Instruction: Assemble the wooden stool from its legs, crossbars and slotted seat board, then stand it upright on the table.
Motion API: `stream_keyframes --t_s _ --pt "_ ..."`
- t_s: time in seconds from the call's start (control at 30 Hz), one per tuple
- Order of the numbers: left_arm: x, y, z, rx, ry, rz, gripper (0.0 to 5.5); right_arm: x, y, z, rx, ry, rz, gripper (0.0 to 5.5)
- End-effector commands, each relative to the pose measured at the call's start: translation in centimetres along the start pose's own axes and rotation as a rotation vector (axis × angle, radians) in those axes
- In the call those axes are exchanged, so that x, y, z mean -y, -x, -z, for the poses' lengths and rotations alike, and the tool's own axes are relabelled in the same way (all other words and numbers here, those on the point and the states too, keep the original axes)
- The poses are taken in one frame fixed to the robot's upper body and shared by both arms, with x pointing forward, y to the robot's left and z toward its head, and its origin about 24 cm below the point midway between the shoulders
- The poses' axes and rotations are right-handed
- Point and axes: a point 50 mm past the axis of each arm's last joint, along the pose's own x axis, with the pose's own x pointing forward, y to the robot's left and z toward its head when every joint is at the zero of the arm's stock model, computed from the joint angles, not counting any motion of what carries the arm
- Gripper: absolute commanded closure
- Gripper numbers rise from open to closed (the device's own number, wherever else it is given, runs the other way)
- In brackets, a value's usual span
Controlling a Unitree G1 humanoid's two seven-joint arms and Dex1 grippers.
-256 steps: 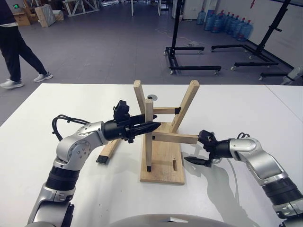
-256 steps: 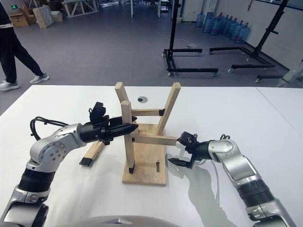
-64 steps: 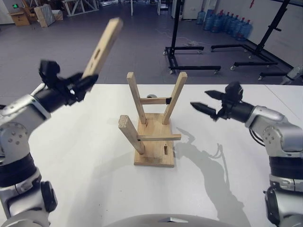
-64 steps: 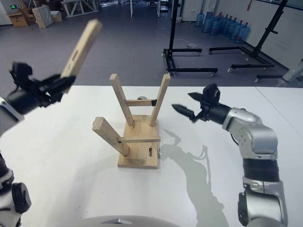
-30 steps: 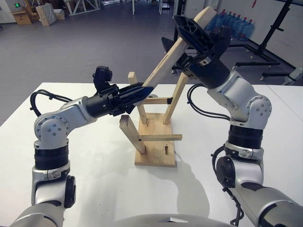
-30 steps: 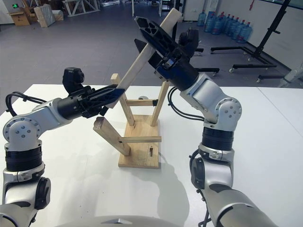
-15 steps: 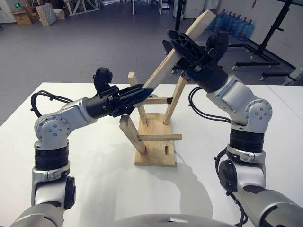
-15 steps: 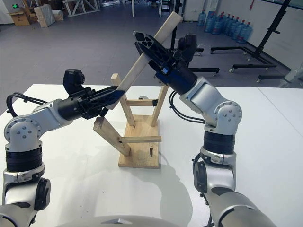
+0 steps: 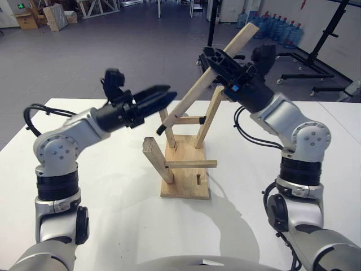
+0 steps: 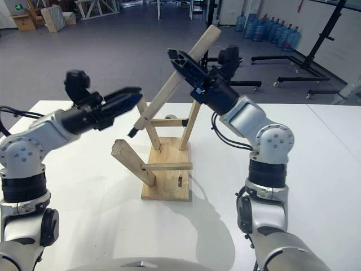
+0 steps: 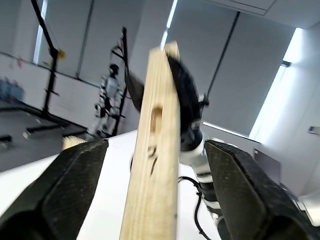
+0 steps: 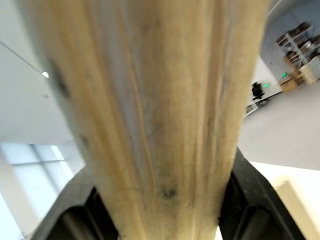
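Grey floor (image 9: 113,51) stretching away at the back; a black wheeled frame (image 10: 251,84) parked on it, mid-room; more black frames (image 10: 326,28) off to its right; blue water bottles (image 10: 271,27) clustered at the very back; boxes (image 9: 25,21) sitting far left; a neighbouring desk (image 9: 344,116) coming in at the right edge; and from the left wrist, another humanoid (image 11: 111,97) standing near a black stand (image 11: 50,75).

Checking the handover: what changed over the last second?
The left gripper let go of the loose leg and drew back leftward, now open. The right gripper alone holds it, tilted above the seat board. The three fitted legs and the board stayed put.
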Motion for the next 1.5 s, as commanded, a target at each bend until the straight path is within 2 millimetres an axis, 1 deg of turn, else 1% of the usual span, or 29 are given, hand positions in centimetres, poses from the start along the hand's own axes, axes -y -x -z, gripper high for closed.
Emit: stream_keyframes --t_s 0.03,0.07,0.1,0.13,0.17,0.23,0.3,0.37,0.43,0.5,0.67,0.73,0.8,0.87,1.0,1.13,1.27,1.33,1.5 --pt "1.2 0.6 -5.6 0.205 -0.105 -0.025 1.33 0.6 1.8 -1.7 0.011 0.140 0.054 3.39" --pt "1.2 1.2 -6.5 0.261 -0.101 -0.059 1.16 0.8 2.6 -1.7 -0.001 0.181 0.069 3.39" --pt "1.0 2.0 -6.9 0.296 -0.097 -0.113 1.02 0.9 3.7 -1.6 -0.015 0.221 0.079 3.39" --pt "0.8 2.7 -6.9 0.314 -0.088 -0.167 0.88 1.0 4.7 -1.5 -0.032 0.258 0.087 3.39" --pt "0.4 3.6 -6.5 0.321 -0.073 -0.237 0.75 1.0 6.0 -1.2 -0.060 0.297 0.085 3.39" --pt "-0.4 5.4 -4.7 0.288 -0.050 -0.411 0.38 0.9 9.1 -0.4 -0.112 0.370 0.071 3.39" --pt "-1.0 7.0 -3.5 0.267 -0.044 -0.552 0.11 1.1 11.3 -0.1 -0.125 0.403 0.067 3.39" --pt "-1.4 8.1 -2.8 0.284 -0.025 -0.635 0.10 1.3 12.5 0.3 -0.117 0.407 0.044 3.40" --pt "-1.8 8.9 -1.6 0.268 0.009 -0.671 0.10 1.6 13.6 1.8 -0.120 0.389 0.001 3.40" --pt "-2.2 9.3 -0.6 0.246 0.033 -0.686 0.10 1.9 14.2 3.1 -0.117 0.373 -0.023 3.40" --pt "-3.0 10.1 0.9 0.209 0.081 -0.693 0.10 2.3 14.7 5.7 -0.122 0.347 -0.057 3.40" --pt "-3.1 10.0 1.4 0.177 0.089 -0.688 0.10 2.6 14.7 6.9 -0.144 0.359 -0.049 3.40" --pt "-3.3 10.0 1.4 0.157 0.099 -0.675 0.10 2.6 14.6 8.0 -0.178 0.397 -0.041 3.40" --pt "-3.3 9.9 1.4 0.147 0.107 -0.675 0.10 2.6 14.3 8.3 -0.169 0.436 -0.041 3.40" --pt "-3.3 9.7 1.8 0.101 0.115 -0.663 0.10 3.1 14.1 10.2 -0.205 0.472 -0.037 3.40" --pt "-3.4 9.4 1.8 0.083 0.117 -0.649 0.10 2.9 13.7 10.7 -0.189 0.480 -0.062 3.40" --pt "-3.5 9.3 1.8 0.073 0.117 -0.649 0.10 3.0 14.0 11.2 -0.213 0.483 -0.064 3.40" --pt "-3.5 9.1 1.9 0.071 0.118 -0.645 0.10 3.1 14.0 11.0 -0.211 0.486 -0.059 3.40" --pt "-3.4 8.7 2.2 0.060 0.120 -0.633 0.10 3.4 13.5 9.6 -0.199 0.512 -0.065 3.40"
